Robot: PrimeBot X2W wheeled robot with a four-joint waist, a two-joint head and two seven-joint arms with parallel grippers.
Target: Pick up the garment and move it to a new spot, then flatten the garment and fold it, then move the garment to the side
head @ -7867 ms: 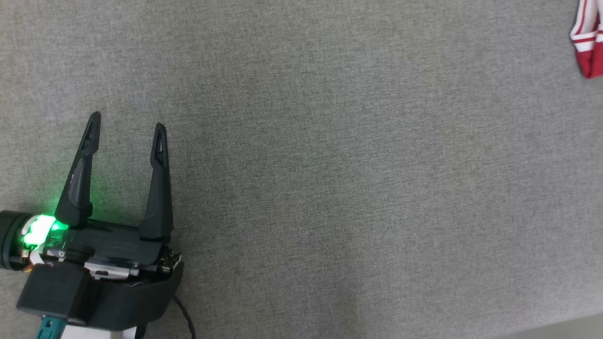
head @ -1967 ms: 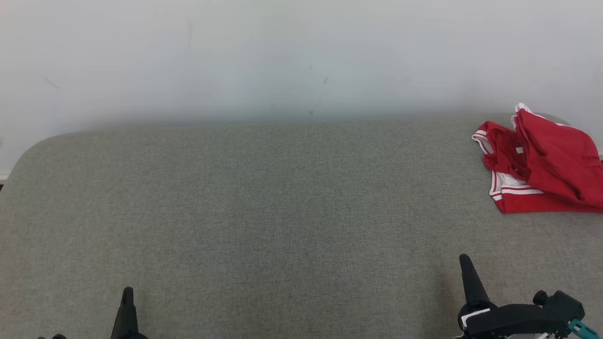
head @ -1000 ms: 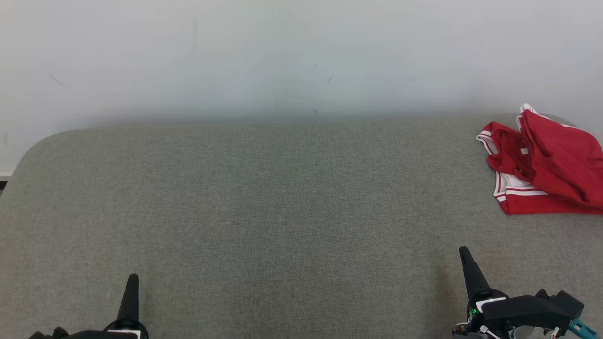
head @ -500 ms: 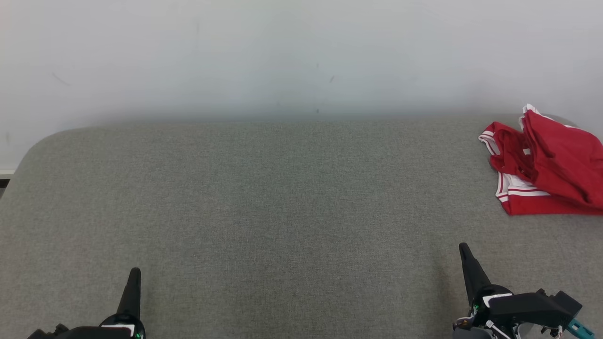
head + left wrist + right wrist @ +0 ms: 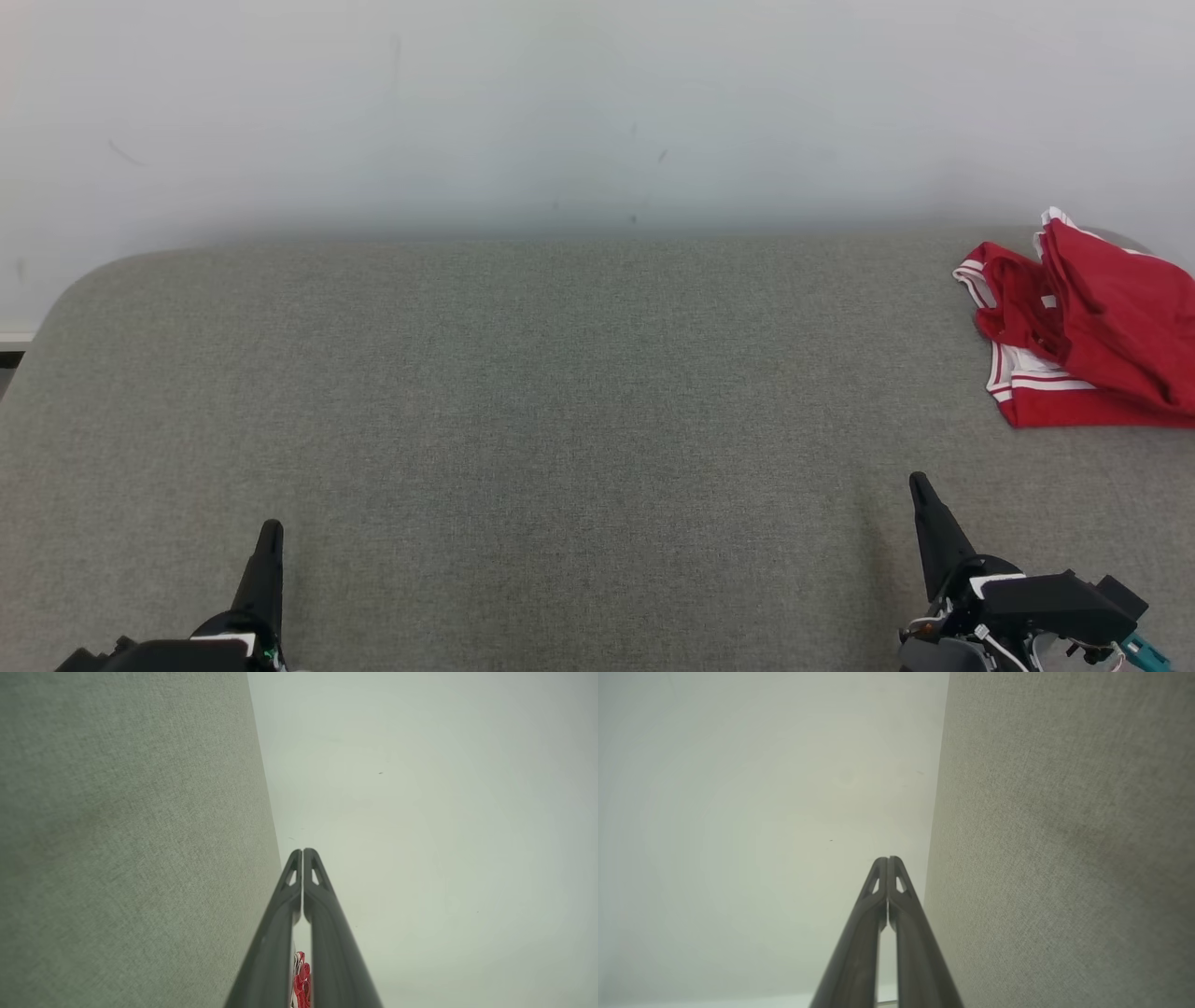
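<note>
Both grippers, left gripper (image 5: 270, 532) & right gripper (image 5: 919, 483), fully closed w/ nothing held; red garment (image 5: 1088, 338) crumpled at far right of the grey table (image 5: 560, 392).

Part-seen items: cut off / hidden.
Garment (image 5: 1088, 345): red w/ white trim, right side cut by frame edge, fold state unclear; in left wrist view mostly hidden behind fingers (image 5: 275, 933), sliver between. Left gripper (image 5: 271, 534), right gripper (image 5: 920, 485): bodies cut by bottom edge.

No text, brand, number or sign can be read anywhere; the crumpled red garment with white stripes (image 5: 1092, 327) bears a small white patch (image 5: 1047, 301), too small to read.
</note>
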